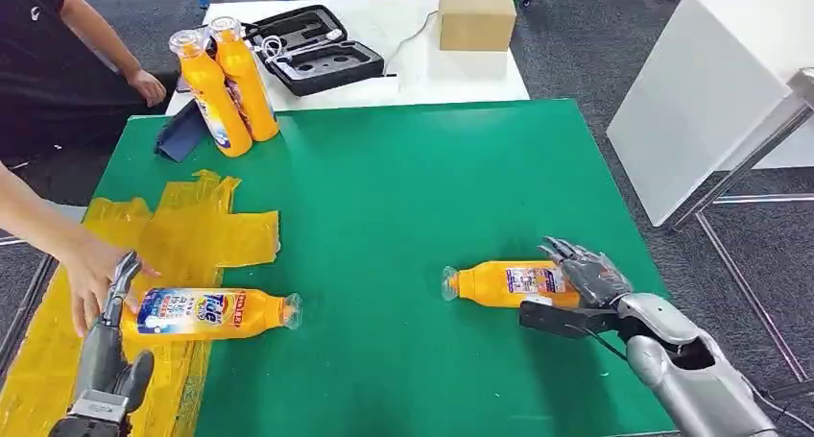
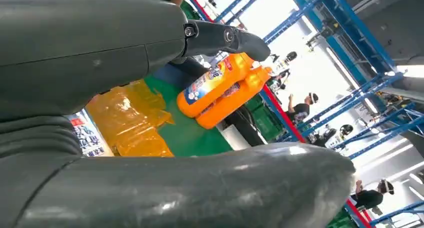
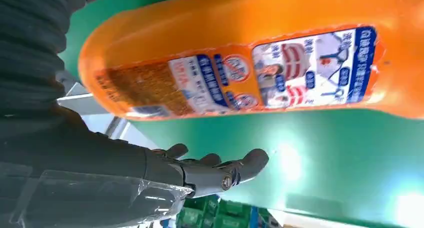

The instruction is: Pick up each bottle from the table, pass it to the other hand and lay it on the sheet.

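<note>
1. Orange detergent bottle (image 1: 507, 283) is lying on the green table (image 1: 403, 187), near right; right hand (image 1: 587, 276) is resting at its base, fingers spread, not gripping.
2. Second bottle (image 1: 206, 312) is lying near left, partly on the yellow sheet (image 1: 187, 230).
3. Left hand (image 1: 113, 346) is sitting beside it, fingers apart, holding nothing.
4. Person's hand (image 1: 86, 274) is touching that bottle's base.
5. Two upright bottles (image 1: 228, 86) are standing far left.

The base of the bottle (image 1: 507, 283) on the green mat lies behind the right hand (image 1: 587, 274), so contact cannot be judged. In the right wrist view its neck is cut off. The person's hand (image 1: 88, 274) is partly hidden behind the left hand (image 1: 117, 293).
</note>
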You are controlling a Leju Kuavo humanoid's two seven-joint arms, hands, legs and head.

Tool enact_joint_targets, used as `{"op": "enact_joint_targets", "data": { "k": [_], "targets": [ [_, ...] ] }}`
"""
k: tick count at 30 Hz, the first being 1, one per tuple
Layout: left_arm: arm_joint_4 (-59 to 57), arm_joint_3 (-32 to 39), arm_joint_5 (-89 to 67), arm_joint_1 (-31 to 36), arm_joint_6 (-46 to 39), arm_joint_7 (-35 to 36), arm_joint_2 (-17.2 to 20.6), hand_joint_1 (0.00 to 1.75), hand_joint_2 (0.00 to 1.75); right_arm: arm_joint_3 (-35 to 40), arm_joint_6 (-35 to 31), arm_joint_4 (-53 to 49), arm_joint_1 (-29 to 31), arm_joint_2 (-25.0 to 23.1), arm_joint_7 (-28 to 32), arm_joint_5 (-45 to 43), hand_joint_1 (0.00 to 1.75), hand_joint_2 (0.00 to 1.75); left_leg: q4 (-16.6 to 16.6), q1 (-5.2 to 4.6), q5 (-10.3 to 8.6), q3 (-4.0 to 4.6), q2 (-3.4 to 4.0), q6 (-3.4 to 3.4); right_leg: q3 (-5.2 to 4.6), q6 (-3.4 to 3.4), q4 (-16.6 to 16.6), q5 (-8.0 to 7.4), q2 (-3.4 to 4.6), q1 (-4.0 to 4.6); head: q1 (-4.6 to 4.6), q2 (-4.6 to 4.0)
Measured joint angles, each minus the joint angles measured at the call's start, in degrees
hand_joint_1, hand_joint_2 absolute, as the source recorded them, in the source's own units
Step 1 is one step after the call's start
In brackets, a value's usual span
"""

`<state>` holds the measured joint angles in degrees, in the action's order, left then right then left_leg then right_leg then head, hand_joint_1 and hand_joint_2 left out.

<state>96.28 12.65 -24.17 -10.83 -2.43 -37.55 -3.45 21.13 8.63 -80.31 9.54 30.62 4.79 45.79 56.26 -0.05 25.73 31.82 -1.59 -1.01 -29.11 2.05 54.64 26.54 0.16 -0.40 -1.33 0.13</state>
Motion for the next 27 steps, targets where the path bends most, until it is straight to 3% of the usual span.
{"op": "enact_joint_targets", "data": {
  "k": [10, 11, 12, 17, 27],
  "targets": [
    [-0.13, -0.81, 0.35, 0.96, 0.66, 0.0, 0.0, 0.0, 0.0, 2.71, -0.39, 7.05, 4.0, -3.35, -0.61, 2.14, 0.0, 1.75, 0.0, 0.0, 0.0, 0.02, 0.01, 0.0, -0.01, 0.0, 0.0, 0.0, 0.01, 0.0, 0.02, 0.0],
    [-0.22, -0.92, 0.33, 1.21, 0.68, 0.0, 0.0, 0.0, 0.0, 3.3, -0.39, 8.54, 4.78, -3.93, -0.76, 2.49, 1.45, 1.75, 0.0, 0.0, -0.01, 0.0, 0.01, 0.0, -0.01, 0.0, 0.0, 0.0, 0.01, 0.01, 0.02, 0.0],
    [-0.28, -0.98, 0.33, 1.44, 0.68, 0.0, 0.0, 0.0, 0.0, 3.87, -0.39, 9.9, 5.45, -4.35, -0.79, 2.82, 1.75, 1.75, 0.0, 0.0, -0.02, -0.01, 0.01, -0.01, 0.0, 0.0, 0.0, 0.0, 0.01, 0.0, 0.02, 0.0],
    [-1.09, -1.51, 0.42, 2.99, 0.77, 0.02, 0.02, 0.0, 0.0, 7.17, 3.33, 14.85, 9.38, -4.33, -0.76, 2.51, 1.75, 1.75, 0.0, 0.0, -0.02, -0.21, 0.02, -0.01, 0.15, 0.0, -0.01, 0.0, 0.02, 0.0, 0.0, 0.0],
    [-2.78, -2.27, 1.09, 4.34, 0.74, 0.04, 0.31, 0.0, 0.0, 12.33, 8.79, 15.81, 11.84, 1.47, -2.14, -1.6, 1.75, 1.75, 0.06, -0.04, -0.01, -0.41, -0.03, -0.04, 0.36, 0.01, -0.05, 0.0, -0.02, -0.03, 0.02, 0.0]
  ]
}}
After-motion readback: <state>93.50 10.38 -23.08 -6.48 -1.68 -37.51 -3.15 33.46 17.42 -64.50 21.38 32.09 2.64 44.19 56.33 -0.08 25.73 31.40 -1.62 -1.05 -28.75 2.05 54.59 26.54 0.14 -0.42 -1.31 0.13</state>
